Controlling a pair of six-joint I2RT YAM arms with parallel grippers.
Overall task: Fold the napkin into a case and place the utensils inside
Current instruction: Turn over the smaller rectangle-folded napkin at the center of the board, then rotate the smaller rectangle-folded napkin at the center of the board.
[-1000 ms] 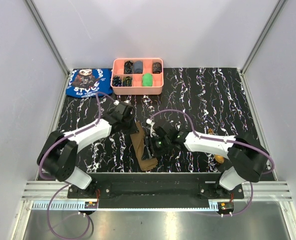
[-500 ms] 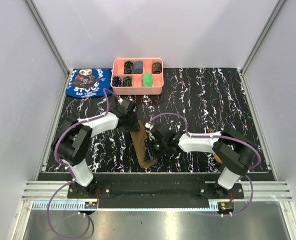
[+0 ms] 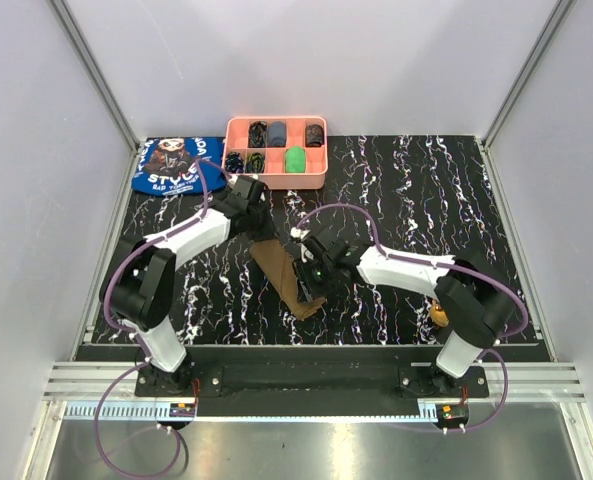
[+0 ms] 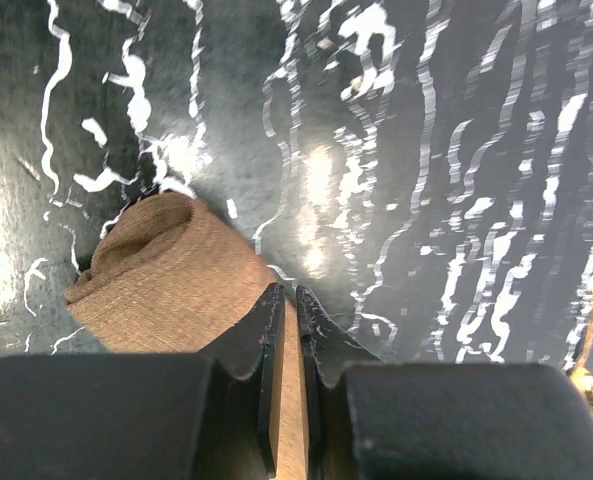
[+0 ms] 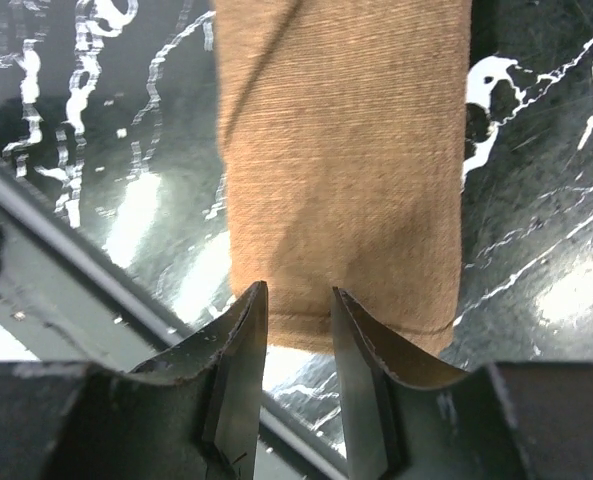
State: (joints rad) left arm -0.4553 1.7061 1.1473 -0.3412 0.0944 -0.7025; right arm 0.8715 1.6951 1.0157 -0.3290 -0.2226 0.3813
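Olive-brown napkin lying folded, narrow diagonal strip. My left gripper pinching far end; right gripper hovering parted over near end.

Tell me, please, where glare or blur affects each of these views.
Top external: even, diffuse light, sharp throughout, little glare on the table. Left wrist: strong white glare patches on the glossy table, marbling streaky toward the right; napkin weave crisp. Right wrist: napkin slightly soft, bright glare at lower left.
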